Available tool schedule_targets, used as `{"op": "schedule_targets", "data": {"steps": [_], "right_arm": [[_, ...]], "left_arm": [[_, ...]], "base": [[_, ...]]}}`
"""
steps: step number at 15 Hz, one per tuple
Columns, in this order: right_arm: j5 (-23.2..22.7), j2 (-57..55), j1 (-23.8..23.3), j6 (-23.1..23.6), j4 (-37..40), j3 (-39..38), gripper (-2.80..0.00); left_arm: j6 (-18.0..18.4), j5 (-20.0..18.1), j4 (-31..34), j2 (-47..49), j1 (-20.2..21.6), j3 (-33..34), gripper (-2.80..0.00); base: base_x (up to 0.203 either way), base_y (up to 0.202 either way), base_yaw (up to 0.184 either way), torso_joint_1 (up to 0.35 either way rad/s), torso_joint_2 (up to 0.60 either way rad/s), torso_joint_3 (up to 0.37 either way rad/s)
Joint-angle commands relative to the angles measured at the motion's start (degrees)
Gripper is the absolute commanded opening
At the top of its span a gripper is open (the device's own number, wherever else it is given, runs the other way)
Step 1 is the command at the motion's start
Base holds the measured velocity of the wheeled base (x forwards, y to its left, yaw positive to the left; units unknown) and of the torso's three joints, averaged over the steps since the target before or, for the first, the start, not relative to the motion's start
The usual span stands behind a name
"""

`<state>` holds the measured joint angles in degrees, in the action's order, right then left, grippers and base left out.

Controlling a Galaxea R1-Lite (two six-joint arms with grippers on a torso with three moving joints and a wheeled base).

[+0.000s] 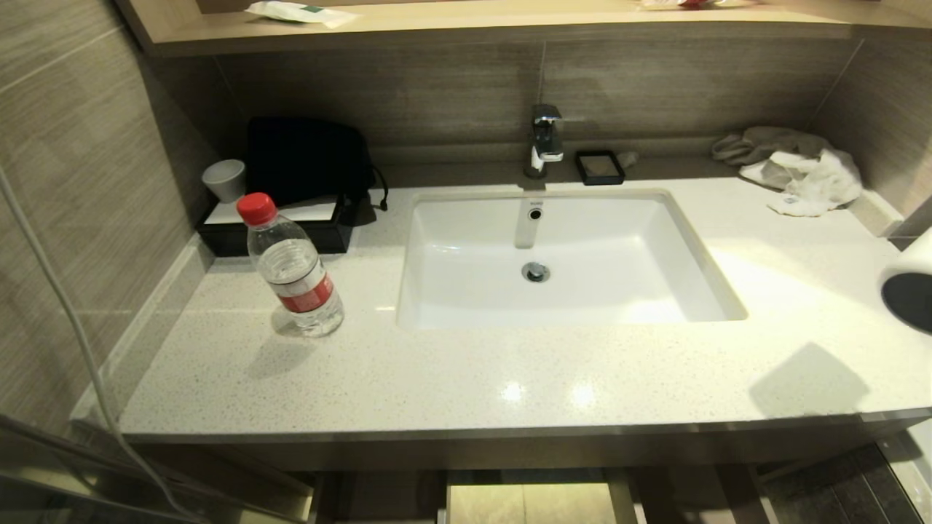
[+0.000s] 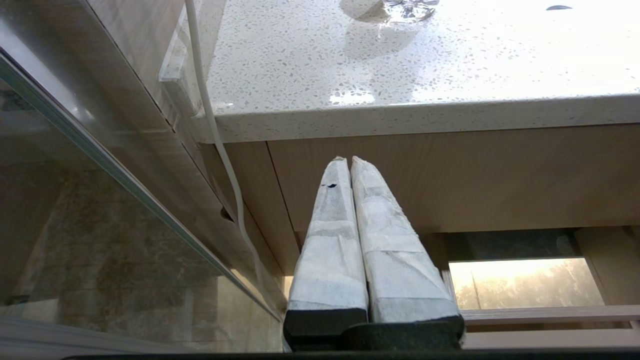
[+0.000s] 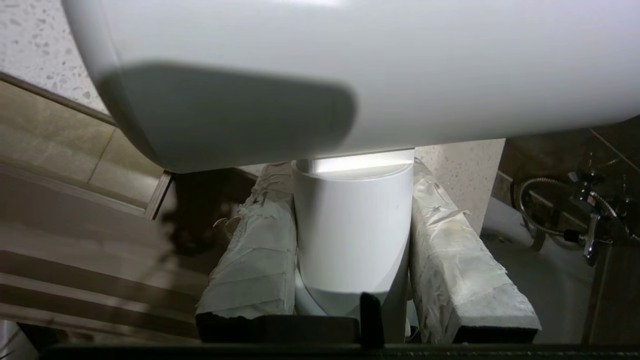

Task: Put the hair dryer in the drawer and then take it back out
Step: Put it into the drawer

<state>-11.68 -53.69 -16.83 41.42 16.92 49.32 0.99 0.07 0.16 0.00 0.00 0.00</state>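
The hair dryer (image 3: 350, 75) is held in the right hand (image 3: 352, 240): the two tape-wrapped fingers (image 3: 260, 260) press on either side of its straight white handle, and the broad white barrel lies crosswise just past the fingertips. In the head view only the barrel's end shows, a white tube with a dark grey round face (image 1: 909, 291), hanging at the far right edge above the right end of the desk (image 1: 466, 393) and casting a shadow on the stone below it. No writing can be read on the dryer.

The left hand (image 2: 348, 162) sits low in front of the cabinet, under the desk's front edge at its left end, its wrapped fingers pressed together with nothing between them. A thin white cord (image 2: 215, 130) runs down the wall beside it.

The only labelled thing is a clear water bottle (image 1: 295, 269) with a red cap and a red band, standing left of the sink (image 1: 561, 255); its print is too small to read. Behind it are a black tray (image 1: 277, 229), a grey cup (image 1: 223, 178) and a black bag (image 1: 309, 160). A chrome tap (image 1: 546, 138) and a small black dish (image 1: 598, 167) stand behind the basin, and crumpled cloths (image 1: 794, 171) lie at the back right. The desk is pale speckled stone, the walls are grey-brown tile, and a wooden shelf (image 1: 466, 25) runs above.
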Motion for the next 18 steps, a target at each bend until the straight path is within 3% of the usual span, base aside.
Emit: {"op": "schedule_targets", "data": {"steps": [1, 6, 10, 18], "right_arm": [[0.6, 6.1, 0.2, -0.6, -0.1, -4.3, -2.80], [1.1, 14.1, 4.2, -14.8, -3.4, -15.2, -2.80], [9.6, 20.8, 6.1, -16.5, -5.6, -22.2, -2.80], [10.4, 32.2, 9.8, -24.6, -5.3, -31.5, -2.80]], "left_arm": [[0.0, 0.0, 0.0, 0.0, 0.0, 0.0, -2.80], [0.0, 0.0, 0.0, 0.0, 0.0, 0.0, -2.80], [0.0, 0.0, 0.0, 0.0, 0.0, 0.0, -2.80], [0.0, 0.0, 0.0, 0.0, 0.0, 0.0, -2.80]], "base": [[0.000, 0.000, 0.000, 0.000, 0.00, 0.000], [0.000, 0.000, 0.000, 0.000, 0.00, 0.000], [0.000, 0.000, 0.000, 0.000, 0.00, 0.000], [0.000, 0.000, 0.000, 0.000, 0.00, 0.000]]}}
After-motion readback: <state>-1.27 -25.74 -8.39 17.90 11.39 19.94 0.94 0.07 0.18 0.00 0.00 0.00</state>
